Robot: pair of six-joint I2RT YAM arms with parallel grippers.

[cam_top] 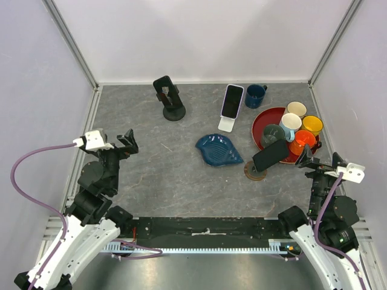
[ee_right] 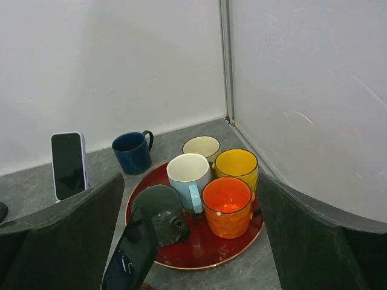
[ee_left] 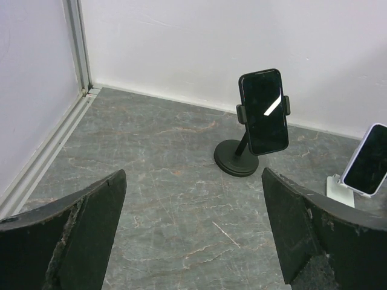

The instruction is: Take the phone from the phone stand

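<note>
Three phones stand on stands. A black phone (cam_top: 167,90) is clamped upright in a black stand (cam_top: 174,113) at the back; it also shows in the left wrist view (ee_left: 263,112). A white-edged phone (cam_top: 231,100) leans on a white stand (cam_top: 227,125). A dark phone (cam_top: 269,155) sits tilted on a round brown-based stand (cam_top: 254,173), just left of my right gripper (cam_top: 308,158), and shows low in the right wrist view (ee_right: 130,257). My right gripper (ee_right: 190,241) is open and empty. My left gripper (cam_top: 125,145) is open and empty at the left, far from the phones (ee_left: 193,241).
A red round tray (cam_top: 261,121) at the right holds several mugs: grey (cam_top: 271,134), light blue (cam_top: 290,125), orange (cam_top: 302,142), yellow (cam_top: 312,124), cream (cam_top: 296,109). A dark blue mug (cam_top: 255,95) stands behind it. A blue leaf-shaped dish (cam_top: 218,150) lies mid-table. White walls enclose the table.
</note>
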